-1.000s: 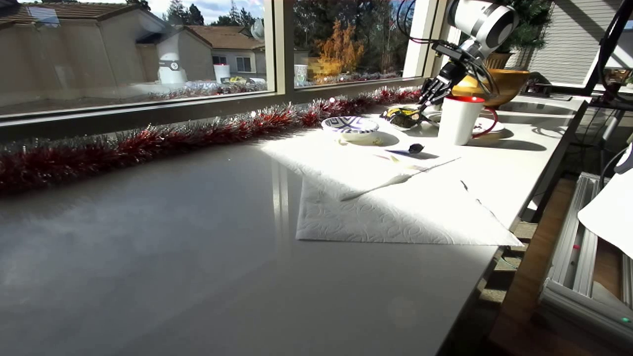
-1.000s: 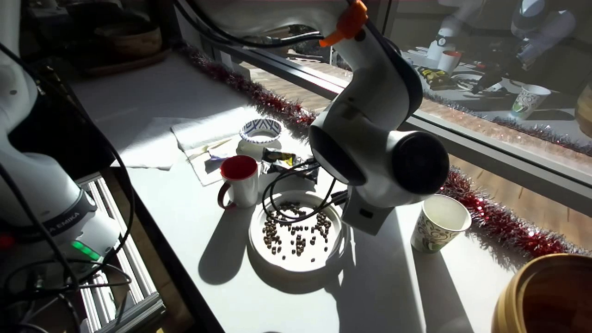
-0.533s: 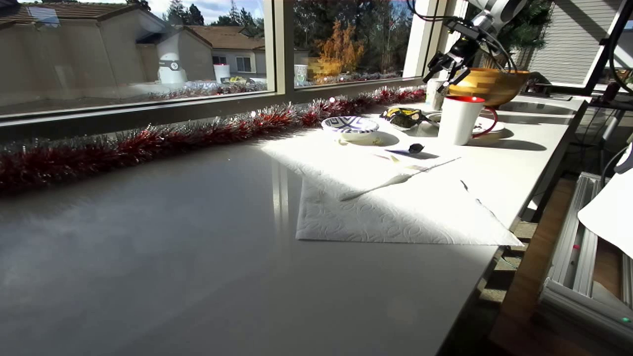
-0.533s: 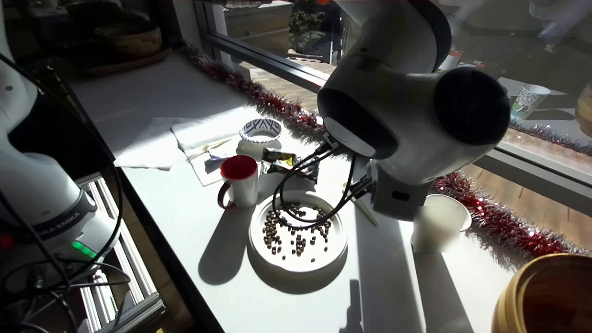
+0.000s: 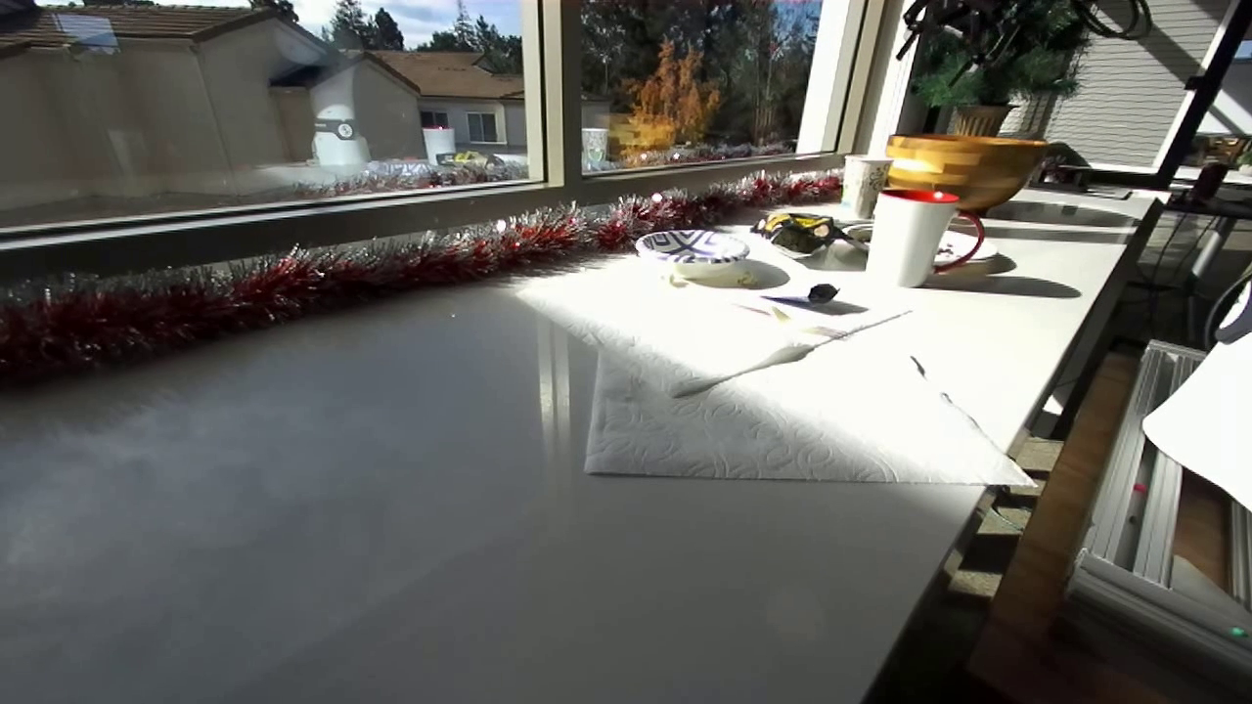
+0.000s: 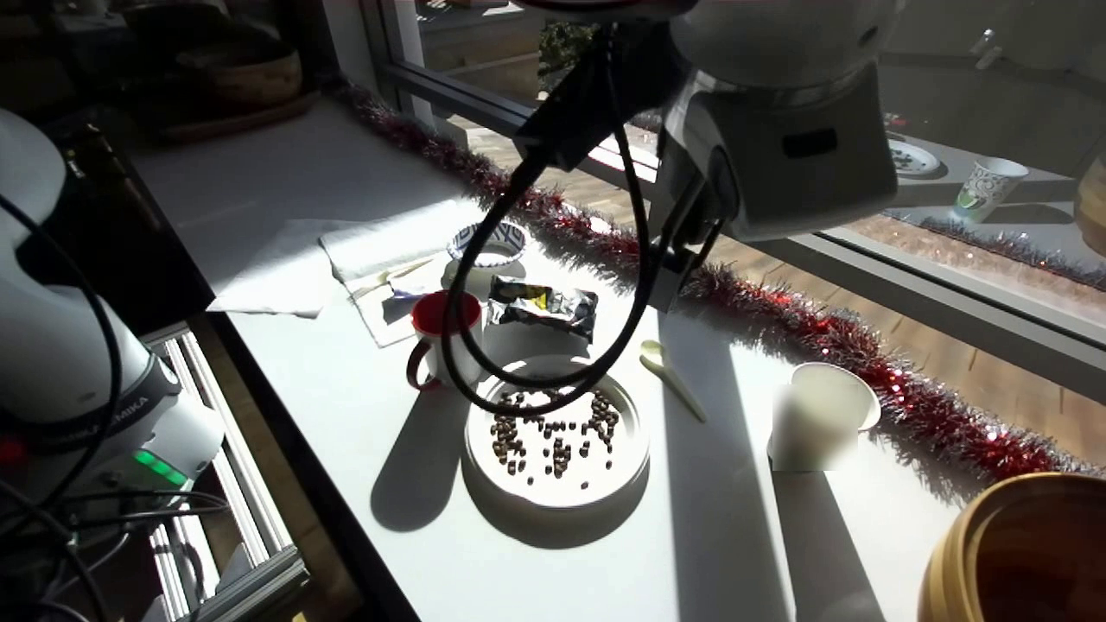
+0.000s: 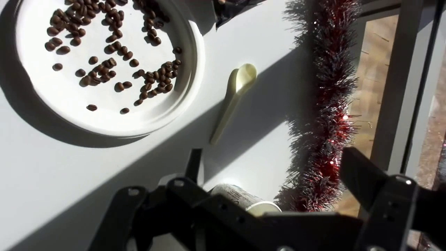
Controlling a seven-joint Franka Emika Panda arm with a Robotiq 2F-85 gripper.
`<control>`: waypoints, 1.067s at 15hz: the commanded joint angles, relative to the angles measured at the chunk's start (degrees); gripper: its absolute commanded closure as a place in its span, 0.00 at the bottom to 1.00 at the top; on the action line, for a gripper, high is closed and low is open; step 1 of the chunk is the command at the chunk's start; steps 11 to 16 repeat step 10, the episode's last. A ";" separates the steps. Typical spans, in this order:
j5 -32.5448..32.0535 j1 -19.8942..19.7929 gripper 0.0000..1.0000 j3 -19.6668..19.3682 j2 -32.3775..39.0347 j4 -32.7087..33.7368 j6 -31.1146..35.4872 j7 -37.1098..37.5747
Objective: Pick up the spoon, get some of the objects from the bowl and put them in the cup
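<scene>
Right up close hangs the arm (image 6: 804, 173), bent at the wrist, its white end section big and high over the table (image 6: 536, 579), black cables (image 6: 626, 333) looping loosely below it. And look at the pincer (image 7: 273, 150): spread wide, its fingers well apart and aimed down, with sunlit table and glittering tinsel (image 7: 327, 87) showing through the gap! It hovers clear of the table; in an exterior view its dark tips show at the top edge.

Down to the things now, nearest first. Here is the bowl (image 6: 943, 561), golden, broad and upright, its inside too dark to read. Near it, by the tinsel, a paper cup (image 5: 866, 186) is standing, one part blurred in an exterior view. Then the plate (image 6: 536, 494), white, coffee beans (image 7: 162, 76) strewn across it, and just beside it the spoon (image 7: 228, 108), pale, flat on the table between plate and tinsel, scoop end away from me, handle crossing into shade. On the plate's other side stands the mug (image 5: 908, 240), white outside, red inside, upright, its handle turned toward the table's edge. Beyond, a foil packet (image 6: 543, 307), black and yellow, then a patterned dish (image 5: 693, 249), blue on white, and past that, paper towels (image 5: 782, 430) lying flat.
</scene>
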 commanded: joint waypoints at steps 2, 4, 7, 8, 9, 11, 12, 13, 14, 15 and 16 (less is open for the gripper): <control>-16.06 2.25 0.00 1.82 -17.45 -9.63 0.41 -0.30; -23.82 1.83 0.00 3.59 -23.82 -11.86 -1.08 -0.15; -23.88 2.06 0.00 3.56 -21.83 -8.88 -1.82 -0.29; -25.00 2.01 0.00 4.08 -24.09 -9.91 -2.16 -0.29; -25.48 1.96 0.00 4.32 -25.53 -10.77 -2.23 -0.30; -25.72 1.90 0.00 4.36 -26.18 -11.31 -2.22 -0.31; -25.72 1.90 0.00 4.36 -26.18 -11.31 -2.22 -0.31; -25.72 1.90 0.00 4.36 -26.18 -11.31 -2.22 -0.31; -25.72 1.90 0.00 4.36 -26.18 -11.31 -2.22 -0.31; -25.72 1.90 0.00 4.36 -26.18 -11.31 -2.22 -0.31; -25.72 1.90 0.00 4.36 -26.18 -11.31 -2.22 -0.31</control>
